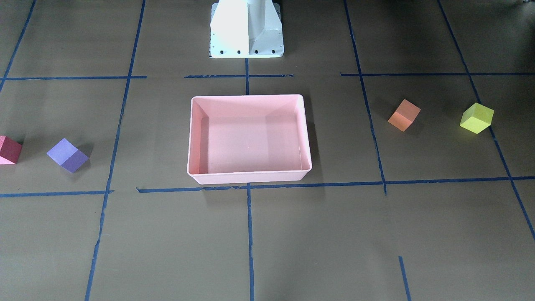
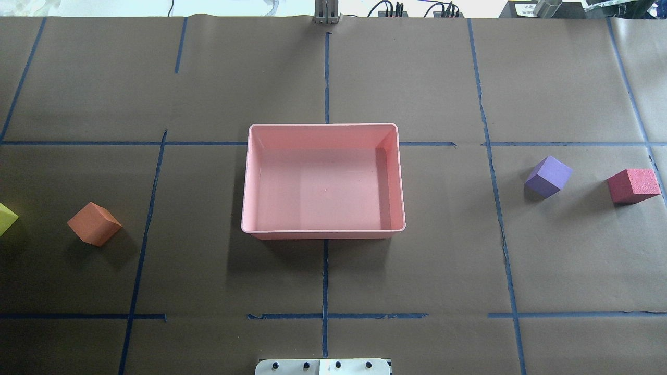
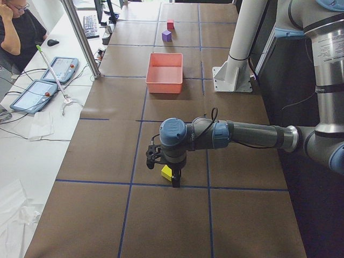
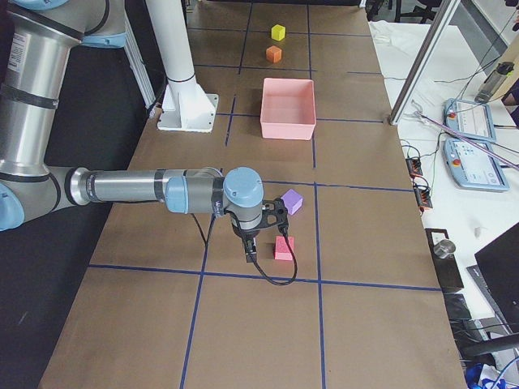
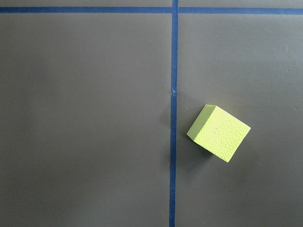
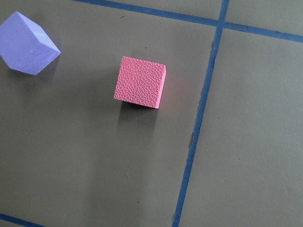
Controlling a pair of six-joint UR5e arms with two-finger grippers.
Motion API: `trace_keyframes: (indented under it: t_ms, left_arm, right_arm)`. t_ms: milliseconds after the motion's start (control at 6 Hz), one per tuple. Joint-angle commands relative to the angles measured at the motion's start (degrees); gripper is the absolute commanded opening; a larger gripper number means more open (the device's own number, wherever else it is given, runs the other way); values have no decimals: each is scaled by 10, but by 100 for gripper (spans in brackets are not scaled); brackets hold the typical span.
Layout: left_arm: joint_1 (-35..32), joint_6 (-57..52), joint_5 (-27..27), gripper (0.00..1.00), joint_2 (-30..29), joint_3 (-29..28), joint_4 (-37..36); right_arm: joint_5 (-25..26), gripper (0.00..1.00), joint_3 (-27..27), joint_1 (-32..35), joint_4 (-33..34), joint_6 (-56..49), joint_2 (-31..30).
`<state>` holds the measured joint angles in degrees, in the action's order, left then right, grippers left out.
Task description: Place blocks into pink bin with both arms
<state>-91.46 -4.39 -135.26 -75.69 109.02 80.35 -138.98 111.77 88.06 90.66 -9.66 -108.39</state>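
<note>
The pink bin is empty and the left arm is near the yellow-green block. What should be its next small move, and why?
Probably a small sideways shift, to centre the left gripper over the yellow-green block. In the left wrist view the block lies right of centre, and in the exterior left view the gripper hangs beside it. The pink bin holds nothing yet.

We can read no words, numbers or signs in any view. The two tablets [image 3: 67,69] on the white desk [image 3: 32,140] have screens and a red button each, but any writing on them is too small for us to read.
</note>
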Motion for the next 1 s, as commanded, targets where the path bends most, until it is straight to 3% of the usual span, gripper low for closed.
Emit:
trace_keyframes:
  t_ms: [0, 333, 500, 833]
  left_arm:
    - [1, 1, -1, 100, 1, 1, 2]
    - [1, 1, -1, 100, 1, 1, 2]
    - [1, 2, -1, 100, 1, 3, 2]
    - [1, 2, -1, 100, 1, 4, 2]
  right_arm:
    - [-3, 100, -9, -65, -35, 7, 19]
    - [-2, 100, -88, -81, -91, 69, 56]
    - [-4, 100, -140, -96, -106, 129, 111]
    - [22, 100, -145, -133, -106, 192, 128]
